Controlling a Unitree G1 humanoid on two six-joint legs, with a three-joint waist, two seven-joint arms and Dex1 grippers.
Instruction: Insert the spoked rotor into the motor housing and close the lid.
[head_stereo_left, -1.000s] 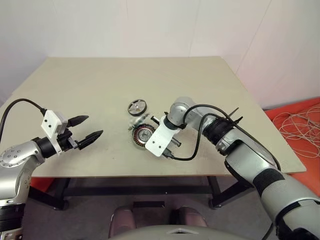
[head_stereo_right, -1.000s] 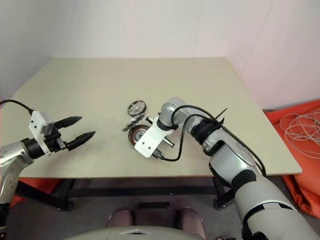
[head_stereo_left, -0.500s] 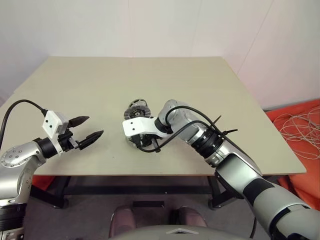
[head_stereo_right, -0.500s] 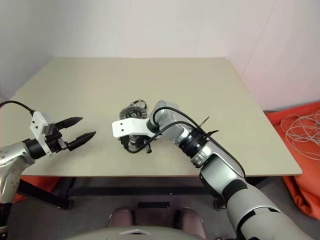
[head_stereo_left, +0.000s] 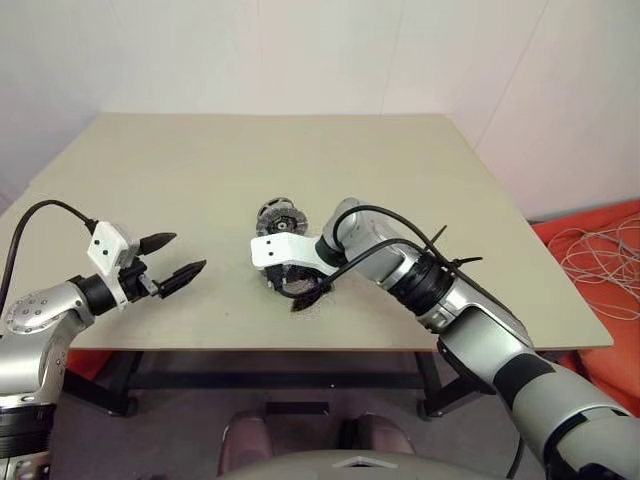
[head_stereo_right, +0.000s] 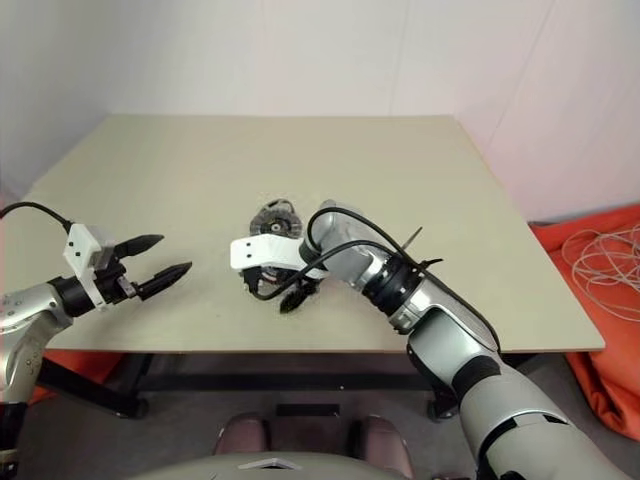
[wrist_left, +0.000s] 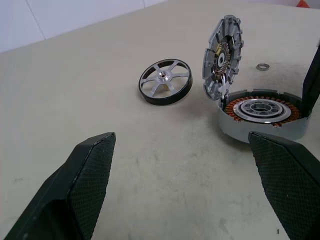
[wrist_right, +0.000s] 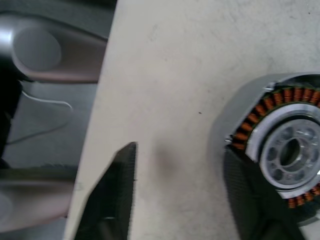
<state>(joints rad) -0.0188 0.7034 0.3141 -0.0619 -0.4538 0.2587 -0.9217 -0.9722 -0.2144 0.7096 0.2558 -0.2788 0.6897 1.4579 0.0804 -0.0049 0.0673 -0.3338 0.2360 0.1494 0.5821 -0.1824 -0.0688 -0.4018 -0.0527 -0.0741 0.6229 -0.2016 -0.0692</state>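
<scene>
Copper windings ring the inside of your motor housing (wrist_left: 261, 116), which sits on the beige table (head_stereo_left: 200, 170) near its front edge, open at the top. Your lid (wrist_left: 221, 56) stands on edge, leaning at the housing's rim and touching it. Just beyond them your spoked rotor (wrist_left: 165, 82) lies flat on the table, apart from both. A small metal ring (wrist_left: 263, 66) lies on the table beside the lid. Your right gripper (head_stereo_left: 305, 297) points down at the table by the housing, its fingers (wrist_right: 120, 192) apart, one on the near side and one against the housing's wall, nothing clamped. Your left gripper (head_stereo_left: 172, 258) hangs well to the left of the parts, its fingers spread wide and empty.
</scene>
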